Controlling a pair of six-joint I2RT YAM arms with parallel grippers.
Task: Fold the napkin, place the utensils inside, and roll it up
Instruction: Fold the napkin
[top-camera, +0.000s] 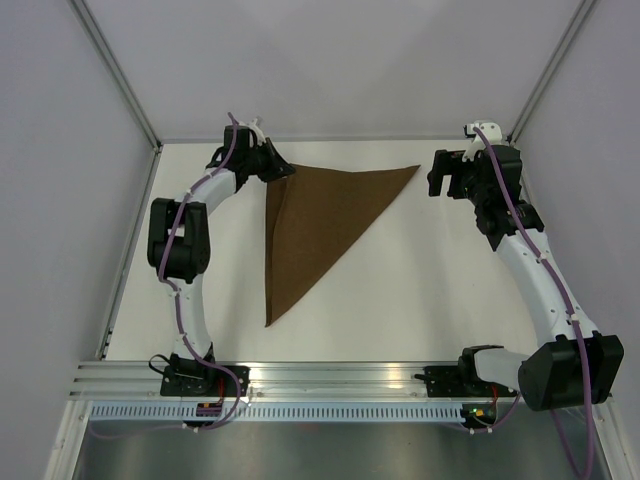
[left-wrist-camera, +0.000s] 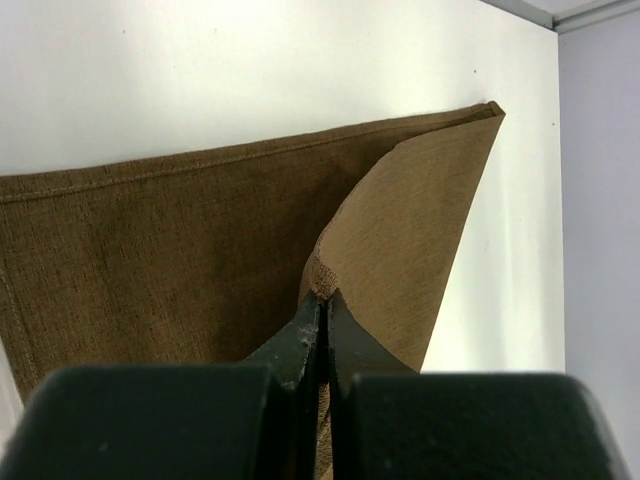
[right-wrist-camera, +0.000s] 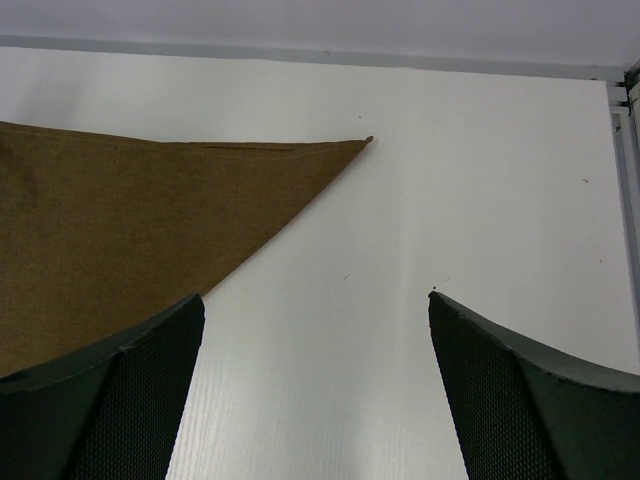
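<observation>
The brown napkin (top-camera: 320, 220) lies on the white table as a triangle, one point toward the near edge and one toward the right. At its far-left corner my left gripper (top-camera: 285, 172) is shut on a raised flap of the cloth. The left wrist view shows that flap (left-wrist-camera: 400, 230) pinched between the closed fingertips of the left gripper (left-wrist-camera: 325, 297). My right gripper (top-camera: 437, 175) is open just right of the napkin's right point. In the right wrist view the right gripper (right-wrist-camera: 315, 300) holds nothing, with the napkin (right-wrist-camera: 120, 220) to its left. The utensils are out of view.
The white table (top-camera: 420, 290) is bordered by grey walls and metal frame posts (top-camera: 120, 80). An aluminium rail (top-camera: 330, 375) carrying both arm bases runs along the near edge.
</observation>
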